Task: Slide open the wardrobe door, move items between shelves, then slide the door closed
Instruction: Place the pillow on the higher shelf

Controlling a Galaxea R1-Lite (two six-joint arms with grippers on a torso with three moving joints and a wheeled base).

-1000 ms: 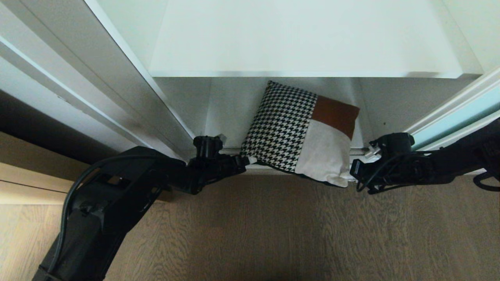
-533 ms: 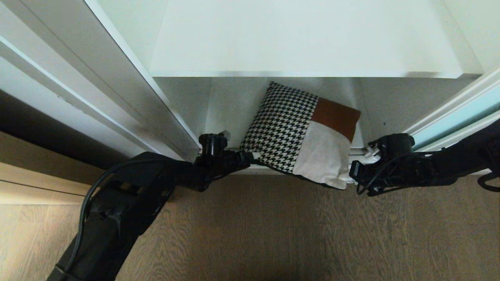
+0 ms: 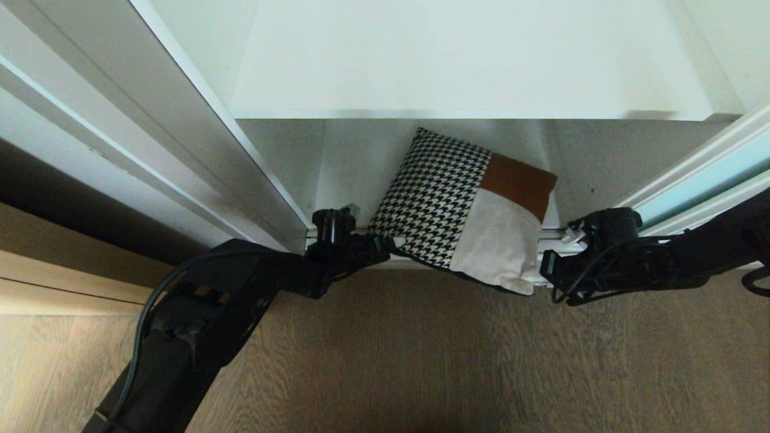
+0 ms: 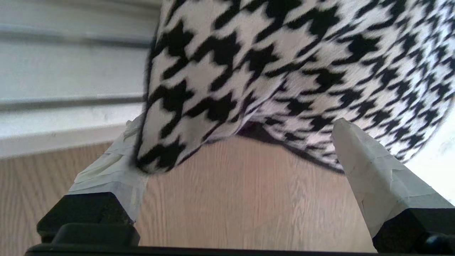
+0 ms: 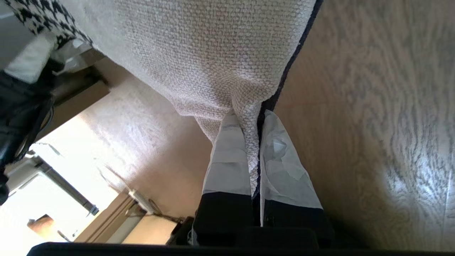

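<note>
Evidently the cushion (image 3: 466,210) was light and soft, its fabric folding readily, so the corners and seams looked the best places to take hold. It lay tilted on the bottom shelf (image 3: 343,174), its near edge hanging out over the floor (image 3: 421,361). At its four o'clock corner the right gripper (image 3: 544,272) had its jaws pressed together, pinching the cream corner. At eight o'clock the left gripper (image 3: 388,243) had its jaws spread wide astride the houndstooth corner, one taped finger (image 4: 113,170) against it, nothing pinched. The sliding wardrobe door (image 3: 692,192) stood at three o'clock.
</note>
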